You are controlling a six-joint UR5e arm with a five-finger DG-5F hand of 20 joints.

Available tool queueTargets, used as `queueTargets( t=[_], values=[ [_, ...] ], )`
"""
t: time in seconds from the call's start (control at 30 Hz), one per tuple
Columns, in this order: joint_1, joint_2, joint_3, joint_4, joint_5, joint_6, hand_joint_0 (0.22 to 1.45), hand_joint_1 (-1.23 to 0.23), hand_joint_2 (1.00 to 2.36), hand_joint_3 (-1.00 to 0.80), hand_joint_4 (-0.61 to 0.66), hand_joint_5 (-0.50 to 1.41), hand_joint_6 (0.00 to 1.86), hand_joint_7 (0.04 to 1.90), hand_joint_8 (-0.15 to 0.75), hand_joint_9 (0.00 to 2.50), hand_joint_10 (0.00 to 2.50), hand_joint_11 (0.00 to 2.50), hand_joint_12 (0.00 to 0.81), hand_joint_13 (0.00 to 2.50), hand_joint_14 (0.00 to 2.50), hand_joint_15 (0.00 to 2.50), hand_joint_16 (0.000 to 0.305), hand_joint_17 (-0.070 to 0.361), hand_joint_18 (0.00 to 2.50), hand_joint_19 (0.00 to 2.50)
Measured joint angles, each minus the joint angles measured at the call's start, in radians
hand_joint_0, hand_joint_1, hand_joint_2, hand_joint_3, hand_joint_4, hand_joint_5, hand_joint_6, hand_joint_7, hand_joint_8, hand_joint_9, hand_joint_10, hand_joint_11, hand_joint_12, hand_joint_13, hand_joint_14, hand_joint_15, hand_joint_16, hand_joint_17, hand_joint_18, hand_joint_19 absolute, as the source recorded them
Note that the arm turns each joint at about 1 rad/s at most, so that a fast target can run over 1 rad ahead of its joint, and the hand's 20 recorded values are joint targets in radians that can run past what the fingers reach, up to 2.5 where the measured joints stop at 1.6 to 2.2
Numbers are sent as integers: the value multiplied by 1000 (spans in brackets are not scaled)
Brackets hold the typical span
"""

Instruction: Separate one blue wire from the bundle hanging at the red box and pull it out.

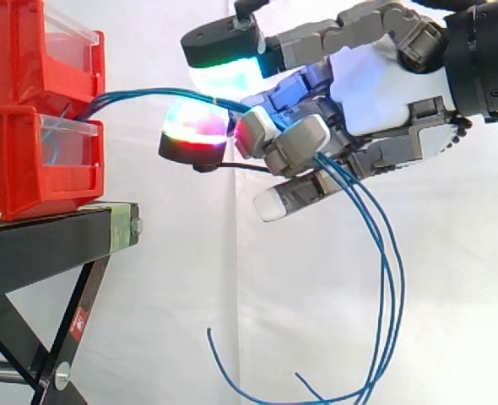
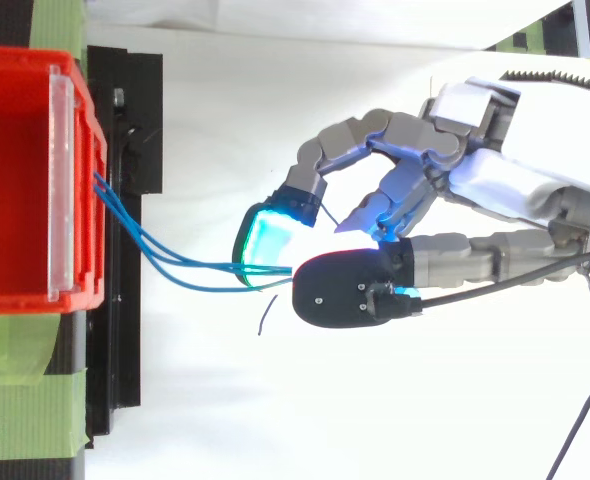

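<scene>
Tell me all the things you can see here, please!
bins: two, red, stacked on the stand at the left.
wires: about three, blue, running from the bins' front to the robot hand, then hanging down past it.
stand: one, black, under the bins.
tape: a few strips, green, on the stand.
curtain: one, white, behind everything.
robot hand: one, grey and white with glowing pads, coming in from the right, fingers curled round the wires.
</scene>
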Motion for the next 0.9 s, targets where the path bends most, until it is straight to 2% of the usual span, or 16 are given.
queueTargets(
  t=[0.23,0.67,0.9],
  values=[
    [-3,1,2,-40,-2,2,573,-718,1020,-112,195,-157,847,853,366,1101,7,1320,429,1250,144,1522,51,114,842,490],
    [-21,1,91,-254,-2,5,578,-717,1021,-110,195,-157,851,856,364,1110,6,1313,438,1254,147,1520,51,114,849,487],
    [-23,1,102,-282,-2,9,579,-716,1020,-109,198,-157,852,856,362,1108,9,1324,439,1254,145,1530,50,114,848,488]
  ],
)
